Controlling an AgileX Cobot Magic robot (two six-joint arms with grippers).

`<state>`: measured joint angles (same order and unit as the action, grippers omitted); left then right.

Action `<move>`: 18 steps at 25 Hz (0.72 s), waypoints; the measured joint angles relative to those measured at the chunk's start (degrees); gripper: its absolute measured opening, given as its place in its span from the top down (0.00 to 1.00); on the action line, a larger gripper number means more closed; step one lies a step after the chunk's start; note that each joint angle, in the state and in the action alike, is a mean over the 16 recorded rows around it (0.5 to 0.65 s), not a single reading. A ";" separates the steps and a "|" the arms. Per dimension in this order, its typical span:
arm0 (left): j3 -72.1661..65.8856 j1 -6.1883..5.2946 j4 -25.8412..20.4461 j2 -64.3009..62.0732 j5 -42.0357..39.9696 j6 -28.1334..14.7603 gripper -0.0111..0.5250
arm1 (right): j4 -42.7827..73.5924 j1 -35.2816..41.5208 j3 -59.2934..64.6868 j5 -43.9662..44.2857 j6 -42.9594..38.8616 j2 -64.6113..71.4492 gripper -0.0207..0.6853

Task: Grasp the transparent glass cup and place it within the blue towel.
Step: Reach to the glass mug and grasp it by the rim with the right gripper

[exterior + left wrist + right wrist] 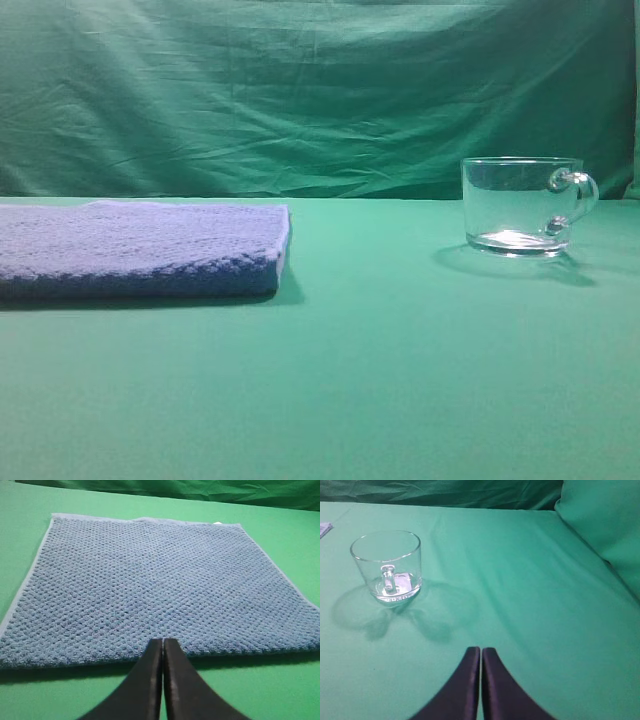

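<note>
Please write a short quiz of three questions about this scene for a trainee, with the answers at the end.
1. True or false: the transparent glass cup stands on the blue towel.
2. In the exterior high view, the cup's handle points to: A) the left, B) the right.
3. Fill in: the right gripper is ____.

Key:
1. False; the cup stands upright on the green cloth, apart from the towel.
2. B.
3. Shut; the left gripper is shut too, holding nothing.

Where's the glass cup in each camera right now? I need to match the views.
Exterior high: the glass cup stands at right, handle pointing right.
Left wrist: not in view; only the blue towel.
Right wrist: upper left, handle facing the camera.
Shared landmark: the green cloth.
</note>
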<state>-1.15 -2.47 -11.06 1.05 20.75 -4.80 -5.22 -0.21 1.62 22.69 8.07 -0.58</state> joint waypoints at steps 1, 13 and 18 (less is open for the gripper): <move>0.00 0.00 0.00 0.00 0.00 0.00 0.98 | 0.00 0.00 0.00 0.00 0.00 0.00 0.97; 0.00 0.00 0.00 0.00 0.00 0.00 0.98 | 0.03 0.00 0.00 -0.01 0.00 0.00 0.97; 0.00 0.00 0.00 0.00 0.00 0.00 0.98 | 0.07 0.00 0.00 -0.91 0.00 0.00 0.97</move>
<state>-1.15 -2.47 -11.06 1.05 20.75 -4.80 -5.15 -0.21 1.62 21.78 8.07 -0.58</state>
